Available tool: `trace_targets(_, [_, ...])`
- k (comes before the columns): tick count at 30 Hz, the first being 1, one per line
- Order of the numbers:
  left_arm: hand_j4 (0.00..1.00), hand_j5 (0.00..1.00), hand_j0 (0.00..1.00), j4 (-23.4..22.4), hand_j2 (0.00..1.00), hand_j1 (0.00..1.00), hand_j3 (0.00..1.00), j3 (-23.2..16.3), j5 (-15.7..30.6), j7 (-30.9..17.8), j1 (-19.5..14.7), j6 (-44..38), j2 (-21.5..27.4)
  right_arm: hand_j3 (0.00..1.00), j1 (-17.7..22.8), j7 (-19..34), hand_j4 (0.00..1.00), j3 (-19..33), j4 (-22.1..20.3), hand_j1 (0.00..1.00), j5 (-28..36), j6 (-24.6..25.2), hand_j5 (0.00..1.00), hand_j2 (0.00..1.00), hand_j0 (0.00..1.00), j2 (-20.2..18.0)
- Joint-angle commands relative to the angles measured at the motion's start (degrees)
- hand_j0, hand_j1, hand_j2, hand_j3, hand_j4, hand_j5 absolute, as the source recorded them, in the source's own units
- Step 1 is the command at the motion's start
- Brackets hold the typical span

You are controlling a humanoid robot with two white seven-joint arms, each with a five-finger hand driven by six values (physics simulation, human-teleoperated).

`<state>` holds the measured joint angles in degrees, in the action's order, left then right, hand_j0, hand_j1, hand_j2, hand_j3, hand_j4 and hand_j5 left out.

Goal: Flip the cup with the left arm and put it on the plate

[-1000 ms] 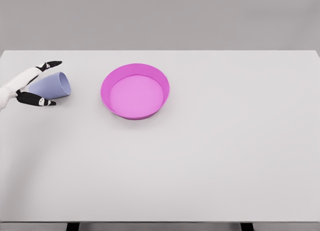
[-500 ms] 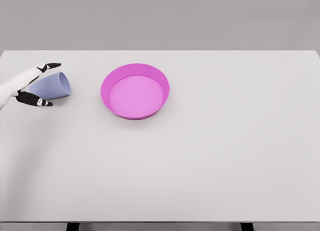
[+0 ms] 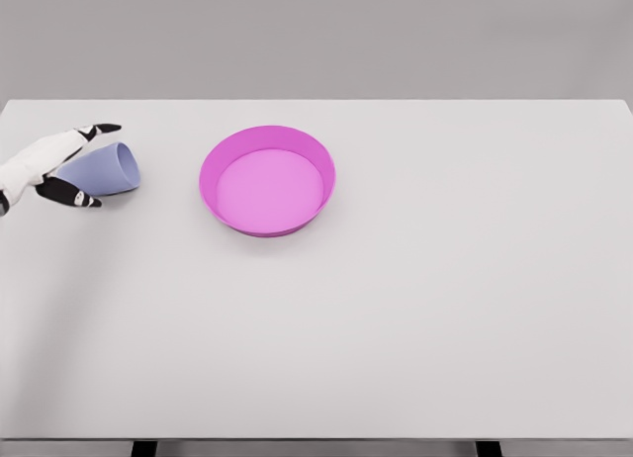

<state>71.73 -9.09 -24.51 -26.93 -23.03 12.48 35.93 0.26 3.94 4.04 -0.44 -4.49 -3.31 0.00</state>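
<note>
A pale blue cup lies on its side at the far left of the white table, its mouth facing right toward the plate. The magenta plate, round with a raised rim, sits right of it with a gap between them. My left hand reaches in from the left edge. Its black-tipped fingers are spread, one above the cup's closed end and the thumb below it, and I cannot see firm contact. The cup still rests on the table. The right arm is out of view.
The table's far edge runs just behind the cup and plate, and its left edge lies close to the hand.
The thumb has drawn up and left toward the cup's base and the hand has shifted slightly right. Cup and plate have not moved.
</note>
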Motion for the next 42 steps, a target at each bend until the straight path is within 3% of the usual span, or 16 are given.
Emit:
trace_targets(1, [1.00,1.00,1.00,0.78,1.00,1.00,1.00,-0.58,-0.80,0.03,0.00,-1.49,0.11,1.00,0.00,0.02,1.00,0.00,0.00,1.00,0.00,-0.03,1.00,1.00,1.00,0.00])
trace_targets(20, [1.00,1.00,1.00,-0.45,1.00,1.00,1.00,-0.75,-1.24,-0.41,-0.53,-2.72,-2.09,1.00,0.00,0.02,1.00,0.00,0.00,1.00,0.00,0.06,1.00,1.00,1.00,0.00])
trace_targets(42, [0.68,0.68,0.68,-0.54,0.68,0.68,0.68,-1.11,-1.24,-2.96,-0.97,0.88,-2.26,1.00,0.00,0.02,1.00,0.00,0.00,1.00,0.00,0.06,1.00,1.00,1.00,0.00])
